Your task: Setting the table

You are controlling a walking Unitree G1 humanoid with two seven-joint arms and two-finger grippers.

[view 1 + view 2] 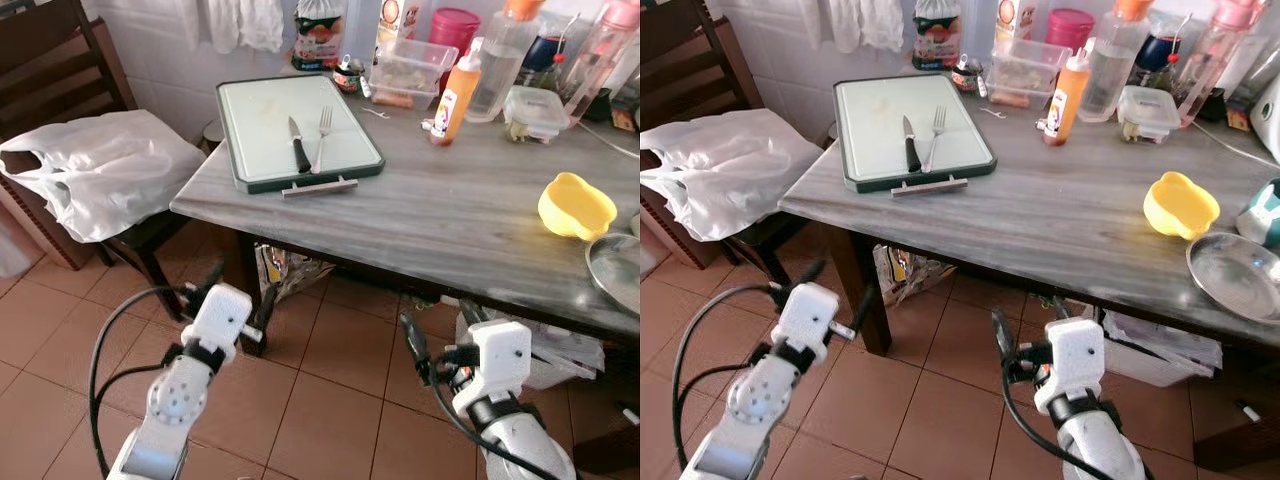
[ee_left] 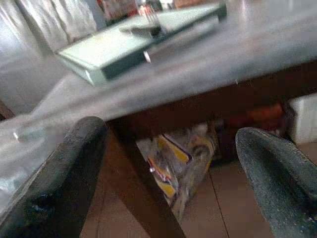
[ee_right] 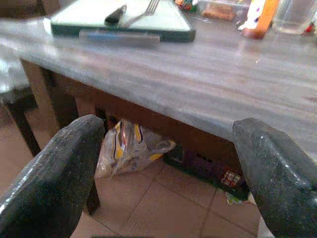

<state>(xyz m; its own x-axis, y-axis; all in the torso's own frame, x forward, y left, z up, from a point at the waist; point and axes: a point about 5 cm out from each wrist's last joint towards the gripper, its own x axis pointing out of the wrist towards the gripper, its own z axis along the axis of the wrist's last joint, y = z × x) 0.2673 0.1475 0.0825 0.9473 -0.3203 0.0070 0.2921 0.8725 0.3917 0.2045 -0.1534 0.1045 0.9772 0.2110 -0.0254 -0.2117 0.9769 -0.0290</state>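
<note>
Cutlery sat ready on the green-rimmed tray [image 1: 255, 115] at the table's [image 1: 440, 210] left end: 1 knife [image 1: 298, 146] and 1 fork [image 1: 322, 138], side by side and just apart, near the front edge where an arm could reach them. Both lay with their long axes running from the near edge toward the wall. The knife's black handle pointed back at the robot and its blade pointed away; the fork's tines pointed away too, handle toward the robot (a handy layout for a pick, I'd judge).

And both arms held at about tabletop height, out over the tiled floor! The left gripper [image 1: 238, 292] had its 2 black fingers [image 2: 54, 183] spread wide with nothing between them, aimed about level at the table edge. The right gripper [image 1: 440, 335] was likewise splayed and empty, fingers [image 3: 49, 173] parted, looking at the table's underside and front rim.

Further right on the table waited a yellow bowl [image 1: 575, 205] and a metal plate [image 1: 1235, 275], close together at the near edge. My read: setting had not yet begun.
</note>
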